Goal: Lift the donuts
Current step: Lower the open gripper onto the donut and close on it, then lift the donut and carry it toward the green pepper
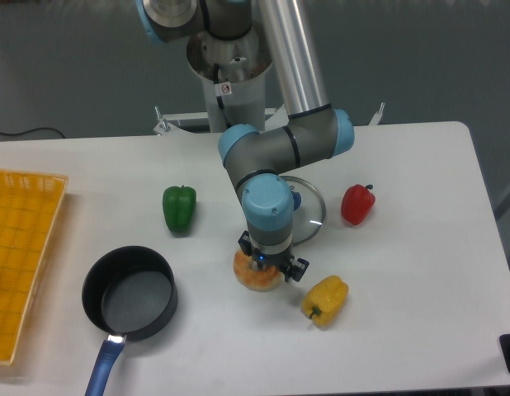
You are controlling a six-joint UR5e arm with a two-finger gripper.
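Observation:
The donut (250, 276) is a small tan-orange ring with pale glaze patches, lying on the white table (420, 272) near the front middle. My gripper (263, 274) points straight down right over it, its body covering only the back right part of the donut. The fingers are partly in view at the end of the gripper body, and they are partly open. The donut seems to rest on the table.
A yellow bell pepper (325, 299) lies just right of the gripper. A glass lid with a blue knob (304, 204) is behind it, a red pepper (357, 204) further right, a green pepper (179, 207) to the left. A black pan (129, 294) and a yellow basket (20, 247) stand at left.

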